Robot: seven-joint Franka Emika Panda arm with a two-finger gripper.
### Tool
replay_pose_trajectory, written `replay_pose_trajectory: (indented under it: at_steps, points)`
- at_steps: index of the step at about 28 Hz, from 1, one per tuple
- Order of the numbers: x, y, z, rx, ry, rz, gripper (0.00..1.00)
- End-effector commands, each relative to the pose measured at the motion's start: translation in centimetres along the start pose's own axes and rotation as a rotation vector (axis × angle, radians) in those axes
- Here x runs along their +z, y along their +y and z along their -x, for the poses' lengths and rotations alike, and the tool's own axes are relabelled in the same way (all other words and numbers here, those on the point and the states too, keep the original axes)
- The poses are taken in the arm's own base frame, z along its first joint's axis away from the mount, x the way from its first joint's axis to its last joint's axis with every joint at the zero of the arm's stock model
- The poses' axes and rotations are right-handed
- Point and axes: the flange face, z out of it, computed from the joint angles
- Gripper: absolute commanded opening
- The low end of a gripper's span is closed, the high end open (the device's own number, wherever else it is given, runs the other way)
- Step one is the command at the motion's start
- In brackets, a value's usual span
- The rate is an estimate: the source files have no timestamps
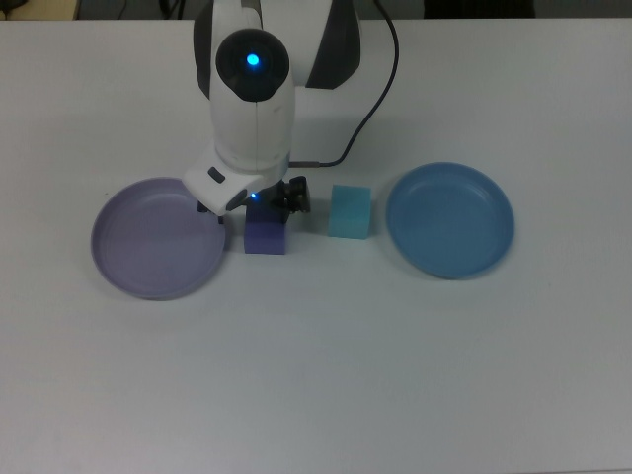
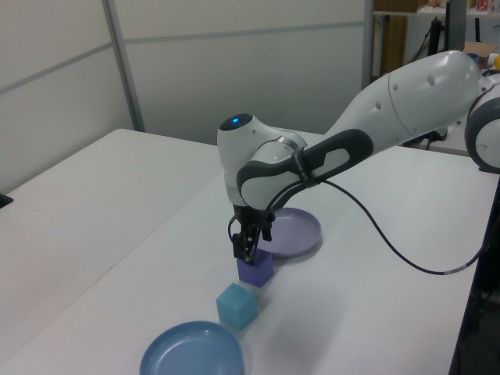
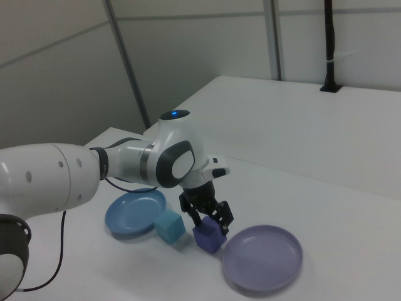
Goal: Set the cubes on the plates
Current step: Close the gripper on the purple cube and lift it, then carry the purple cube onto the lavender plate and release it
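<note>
White table (image 1: 316, 375): your gripper (image 3: 208, 221) sits directly over the purple cube (image 1: 265, 237), fingers spread and straddling it (not visibly clamped). Lavender plate (image 1: 148, 242) just beside the cube, on the top view's left.

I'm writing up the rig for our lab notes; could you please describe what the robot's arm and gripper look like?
The arm has smooth, rounded white shells with dark grey bands at the joints. A small blue light glows on the rounded wrist housing. A thin black cable loops loosely from the wrist back towards the base. The gripper is small, black and angular, its jaws dark like the body.
</note>
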Motion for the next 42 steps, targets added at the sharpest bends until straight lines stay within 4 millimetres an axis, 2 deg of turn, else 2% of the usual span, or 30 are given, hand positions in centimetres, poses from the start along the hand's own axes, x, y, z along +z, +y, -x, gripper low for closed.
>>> replay_pose_trajectory:
  at_steps: [1, 7, 14, 20, 22, 25, 26, 27, 31, 35, 36, 38, 40, 41, 42]
  points:
    - [1.5, -1.1, -0.1, -0.033, 0.011, 0.027, 1.0]
    - [1.5, -1.0, -0.1, -0.035, 0.011, 0.032, 1.0]
    - [-0.5, 0.0, -0.1, -0.014, 0.029, 0.03, 1.0]
    - [0.9, -0.9, 0.0, -0.034, 0.01, 0.038, 0.99]
    - [1.7, -1.6, 0.0, -0.051, 0.0, 0.046, 0.91]
    - [1.8, -1.9, 0.0, -0.059, 0.0, 0.051, 0.76]
    - [1.9, -2.0, 0.0, -0.062, -0.002, 0.05, 0.55]
    - [1.9, -2.0, 0.0, -0.062, -0.002, 0.05, 0.46]
    - [0.8, -2.0, -0.2, -0.045, 0.011, 0.04, 0.26]
    - [-2.4, -1.9, -0.3, -0.01, 0.05, 0.025, 0.26]
    - [-3.8, -1.3, -0.3, 0.009, 0.05, 0.005, 0.26]
    - [-4.8, -0.4, -0.4, 0.023, 0.049, -0.009, 0.26]
    - [-5.0, 1.1, -0.3, 0.025, 0.039, -0.009, 0.26]
    - [-4.8, 3.5, -0.2, 0.034, 0.034, -0.008, 0.26]
    - [-4.5, 4.6, -0.1, 0.038, 0.03, -0.009, 0.26]
